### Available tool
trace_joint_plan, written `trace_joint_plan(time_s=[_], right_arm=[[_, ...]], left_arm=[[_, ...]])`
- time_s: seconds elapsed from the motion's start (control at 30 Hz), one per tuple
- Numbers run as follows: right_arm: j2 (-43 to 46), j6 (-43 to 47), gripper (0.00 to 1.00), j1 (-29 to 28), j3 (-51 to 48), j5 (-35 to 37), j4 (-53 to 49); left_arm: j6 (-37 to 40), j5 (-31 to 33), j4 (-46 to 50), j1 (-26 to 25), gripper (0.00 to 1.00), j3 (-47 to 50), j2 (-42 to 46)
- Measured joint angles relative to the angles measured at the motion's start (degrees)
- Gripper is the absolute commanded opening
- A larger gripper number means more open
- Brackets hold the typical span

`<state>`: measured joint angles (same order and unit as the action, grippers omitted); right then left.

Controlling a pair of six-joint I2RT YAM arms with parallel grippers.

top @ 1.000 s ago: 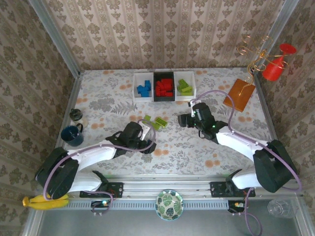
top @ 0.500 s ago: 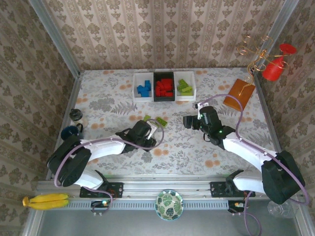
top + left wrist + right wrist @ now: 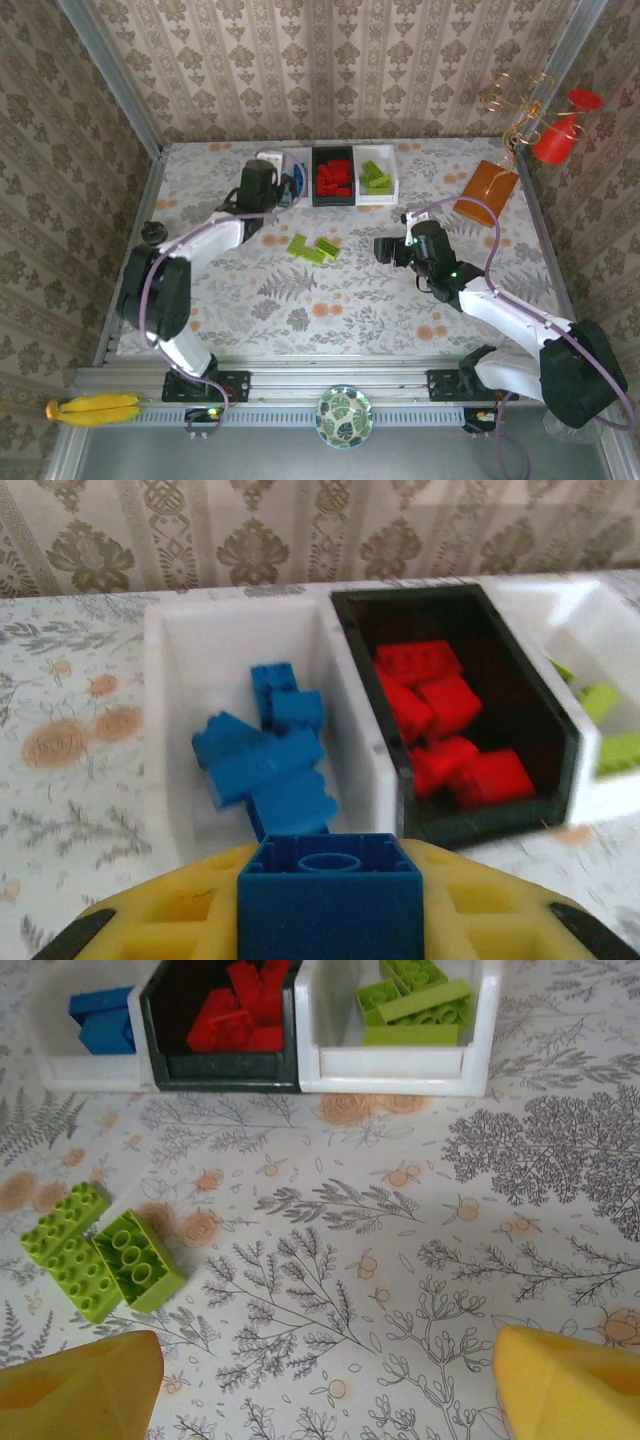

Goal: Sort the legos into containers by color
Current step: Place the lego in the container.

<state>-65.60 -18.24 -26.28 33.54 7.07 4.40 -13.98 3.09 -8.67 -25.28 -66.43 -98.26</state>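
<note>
Left gripper (image 3: 283,181) had swung from the table's middle up to the far row of trays, its yellow fingers (image 3: 150,920) clamped narrow on a small blue plastic brick (image 3: 330,900), hovering at the near edge of the left white square tray (image 3: 235,615), which held other blue bricks (image 3: 270,765). Red bricks (image 3: 333,178) sat in the black middle tray (image 3: 410,592), lime green bricks (image 3: 410,1005) in the right white tray (image 3: 400,1060). Loose lime green bricks (image 3: 100,1255) lay on the floral tablecloth (image 3: 300,310), touching each other. Right gripper (image 3: 385,247) hung just right of them, fingers (image 3: 80,1390) spread wide, holding nothing.
</note>
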Motion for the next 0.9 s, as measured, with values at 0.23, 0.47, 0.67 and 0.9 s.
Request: trace_joint_plan(time_s=[0.23, 0.47, 0.67, 0.9], right_arm=[[0.9, -0.4, 0.87, 0.0, -0.3, 0.0, 0.2], [0.4, -1.5, 0.86, -1.1, -0.3, 0.0, 0.6], [-8.5, -1.0, 0.85, -7.2, 3.3, 1.5, 1.4], [-24.1, 2.1, 0.76, -11.1, 10.0, 1.5, 3.4]], left_arm=[[1.3, 0.2, 1.5, 3.8, 0.35, -19.4, -18.9], [2.2, -0.3, 8.3, 4.7, 0.71, -32.6, -28.0], [1.8, -3.5, 8.2, 5.2, 0.81, -22.5, -19.0], [-5.0, -8.6, -3.3, 5.8, 0.84, 6.6, 6.9]])
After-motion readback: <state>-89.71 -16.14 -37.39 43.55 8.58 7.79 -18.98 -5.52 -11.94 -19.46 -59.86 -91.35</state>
